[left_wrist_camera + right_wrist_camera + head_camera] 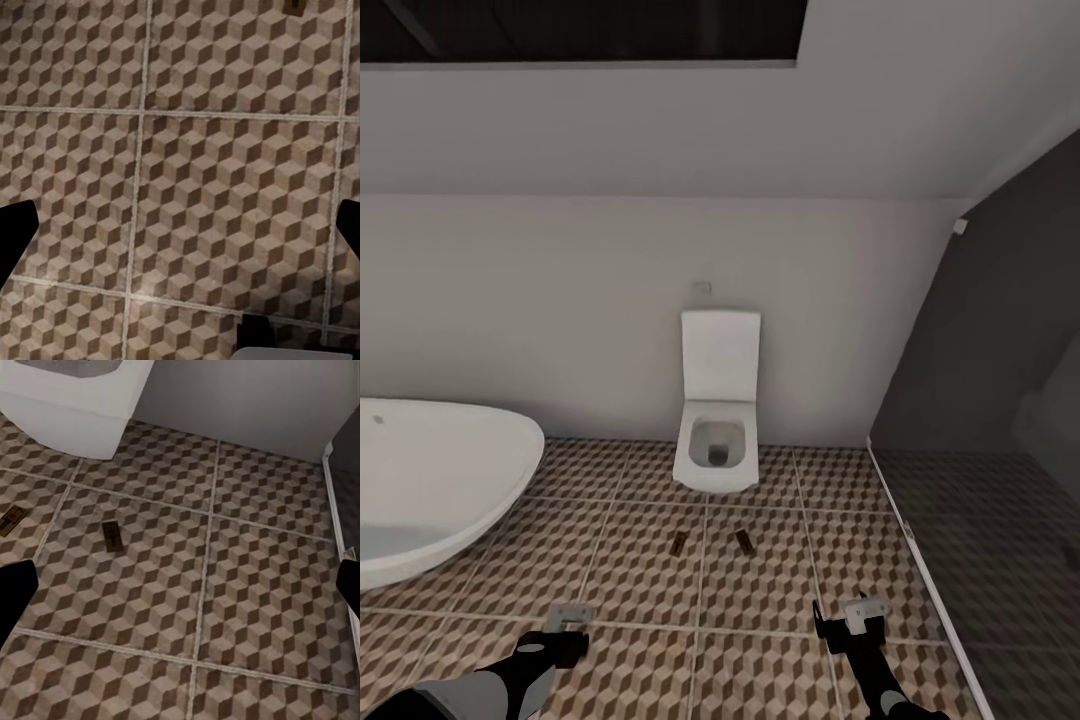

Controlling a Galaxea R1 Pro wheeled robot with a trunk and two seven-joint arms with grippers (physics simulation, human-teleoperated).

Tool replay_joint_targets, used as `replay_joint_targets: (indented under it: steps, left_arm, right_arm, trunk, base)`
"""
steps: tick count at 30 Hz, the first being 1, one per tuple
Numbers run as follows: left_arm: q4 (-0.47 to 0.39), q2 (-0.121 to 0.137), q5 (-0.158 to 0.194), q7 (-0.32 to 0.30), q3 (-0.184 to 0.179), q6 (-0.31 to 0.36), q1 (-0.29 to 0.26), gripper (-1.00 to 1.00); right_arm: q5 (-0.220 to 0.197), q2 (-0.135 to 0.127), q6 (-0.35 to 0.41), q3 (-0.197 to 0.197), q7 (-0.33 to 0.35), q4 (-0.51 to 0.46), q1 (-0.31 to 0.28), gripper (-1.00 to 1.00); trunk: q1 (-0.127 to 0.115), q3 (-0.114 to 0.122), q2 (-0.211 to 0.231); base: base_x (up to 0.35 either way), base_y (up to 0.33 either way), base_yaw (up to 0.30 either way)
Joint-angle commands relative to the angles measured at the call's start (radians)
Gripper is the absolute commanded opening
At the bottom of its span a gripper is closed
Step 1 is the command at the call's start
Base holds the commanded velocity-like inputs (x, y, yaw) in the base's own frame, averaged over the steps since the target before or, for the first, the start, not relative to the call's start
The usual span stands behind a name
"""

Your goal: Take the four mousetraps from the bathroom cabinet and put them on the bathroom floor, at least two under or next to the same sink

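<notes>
Where tiles meet toilet (718, 405), two flat brown mousetraps (741, 541).

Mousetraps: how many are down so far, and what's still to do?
Two mousetraps lie on the bathroom floor in front of the toilet. The left gripper and right gripper are both open, holding nothing. Two traps remain to fetch; no sink appears beside the placed ones.

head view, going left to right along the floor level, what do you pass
bathtub → left mousetrap → toilet → right mousetrap → dark glass partition
</notes>
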Motion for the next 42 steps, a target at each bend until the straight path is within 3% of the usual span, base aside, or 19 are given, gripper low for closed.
replay_joint_targets:
  steps: [1, 42]
  left_arm:
    - [0.003, -0.001, 0.008, 0.0, -0.008, -0.005, -0.001, 1.0]
    - [0.003, -0.001, 0.008, 0.0, -0.008, -0.004, -0.001, 1.0]
  right_arm:
    - [-0.01, 0.0, -0.003, 0.009, -0.001, 0.0, -0.001, 1.0]
    - [-0.01, 0.0, -0.001, 0.009, -0.001, 0.0, -0.001, 1.0]
  trunk:
    - [0.001, 0.0, -0.002]
    - [0.001, 0.059, -0.002]
  base:
    - [0.0, 0.0, 0.0]
    - [0.0, 0.0, 0.0]
